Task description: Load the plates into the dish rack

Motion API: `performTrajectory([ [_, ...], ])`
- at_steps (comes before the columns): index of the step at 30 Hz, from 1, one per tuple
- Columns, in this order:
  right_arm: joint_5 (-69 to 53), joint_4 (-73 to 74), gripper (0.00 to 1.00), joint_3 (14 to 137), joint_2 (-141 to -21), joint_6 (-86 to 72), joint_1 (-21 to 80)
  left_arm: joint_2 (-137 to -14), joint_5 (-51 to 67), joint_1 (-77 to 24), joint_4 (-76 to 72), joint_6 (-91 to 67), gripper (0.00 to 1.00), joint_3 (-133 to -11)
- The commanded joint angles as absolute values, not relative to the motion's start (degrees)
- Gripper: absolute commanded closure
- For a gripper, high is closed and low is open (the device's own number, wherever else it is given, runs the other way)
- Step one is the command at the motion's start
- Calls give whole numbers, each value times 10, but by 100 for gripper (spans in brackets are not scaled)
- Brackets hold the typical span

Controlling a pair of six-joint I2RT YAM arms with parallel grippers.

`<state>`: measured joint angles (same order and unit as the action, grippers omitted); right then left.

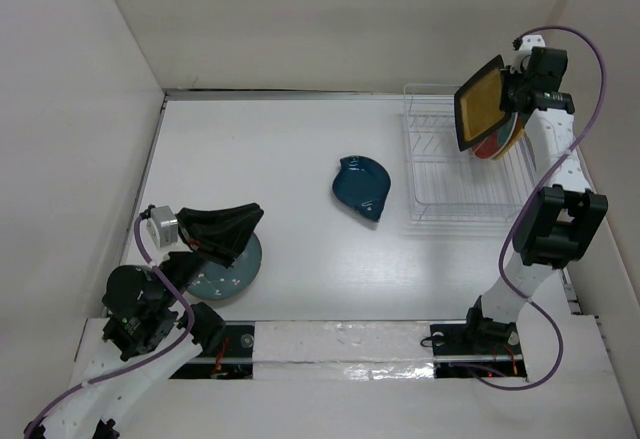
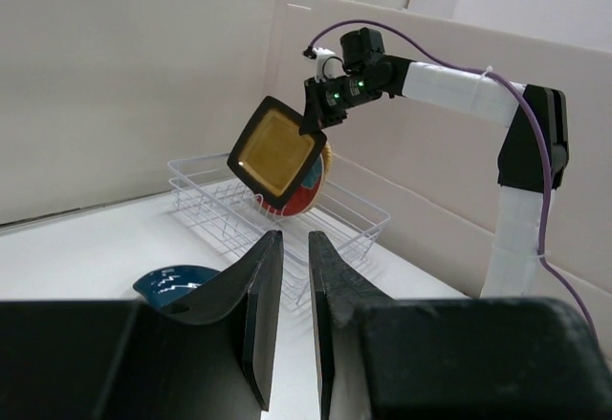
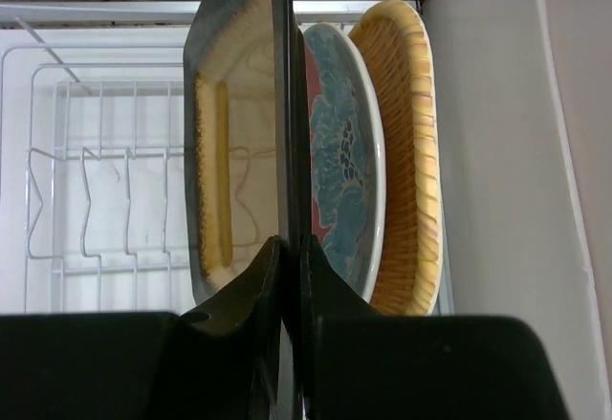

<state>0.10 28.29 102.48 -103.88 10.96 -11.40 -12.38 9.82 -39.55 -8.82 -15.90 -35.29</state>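
Note:
My right gripper (image 1: 512,92) is shut on the rim of the black square plate (image 1: 479,102) with the amber centre and holds it on edge above the right end of the white wire dish rack (image 1: 440,174). In the right wrist view the black square plate (image 3: 239,143) hangs just left of the red plate with teal flowers (image 3: 339,152) and the orange-yellow plate (image 3: 406,152), both standing in the rack (image 3: 86,200). The dark blue leaf-shaped plate (image 1: 361,186) lies on the table. My left gripper (image 1: 240,221) is slightly open and empty over the grey-teal speckled plate (image 1: 225,277).
White walls close the table at the back and on both sides. The rack stands close to the right wall (image 3: 507,152). Its left slots show empty in the right wrist view. A glossy white strip (image 1: 350,344) runs along the near edge between the arm bases.

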Motion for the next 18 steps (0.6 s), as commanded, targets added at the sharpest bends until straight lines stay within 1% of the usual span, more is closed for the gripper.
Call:
performTrajectory([
  [1,18,193,100,1063,-991,114,-120,-129,98,-399,-115,-157,85,-366],
  [7,32,194,100,1072,-978,118,-120,-126,101,-399,-116,-159,85,-365],
  [18,54,177,100,1035,-962,130,-120,-123,98,-399,-116,-159,85,-365],
])
